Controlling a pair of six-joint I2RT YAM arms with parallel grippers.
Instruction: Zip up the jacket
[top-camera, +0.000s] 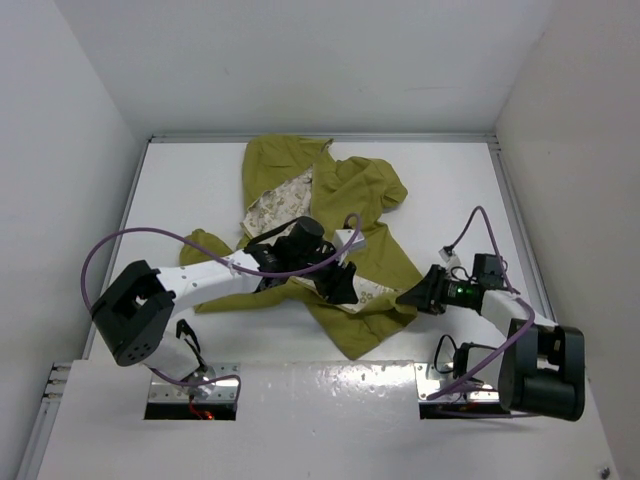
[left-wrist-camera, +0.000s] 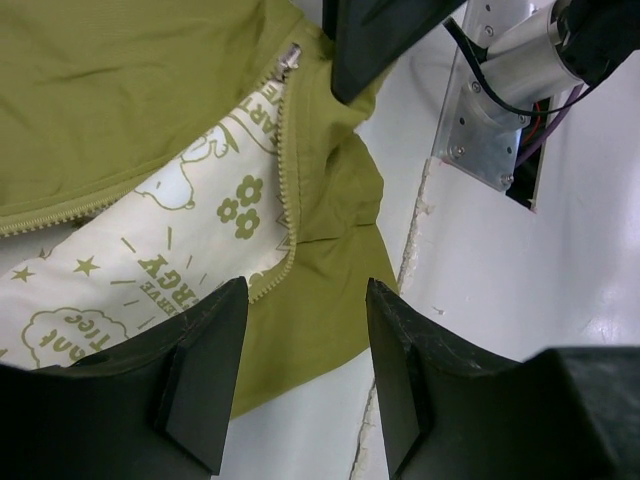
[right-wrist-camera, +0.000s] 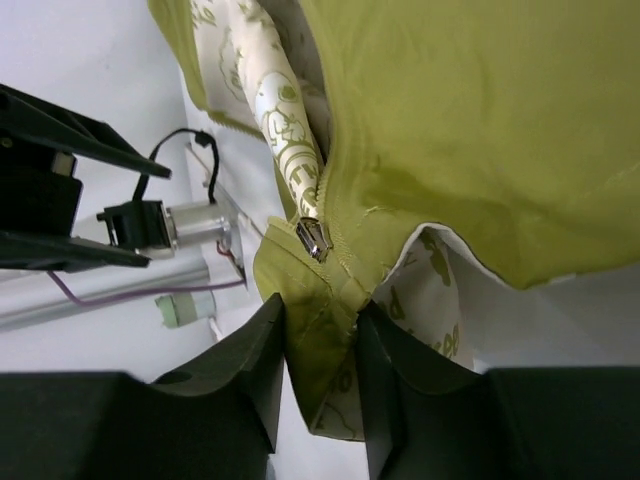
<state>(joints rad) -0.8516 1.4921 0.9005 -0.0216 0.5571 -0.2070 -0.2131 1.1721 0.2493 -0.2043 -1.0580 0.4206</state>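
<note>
Jacket (top-camera: 370, 195) olive, crumpled, unzipped; cream printed lining (left-wrist-camera: 150, 270) exposed.

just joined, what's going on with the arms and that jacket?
The jacket lies open on the table, lining showing. The right fingers are pinched on the hem just below the slider, apparently to anchor it. The left fingers are open over the zipper teeth nearby, holding nothing. The slider sits at the bottom end with the teeth apart beyond it, so the zipping is not yet done.
</note>
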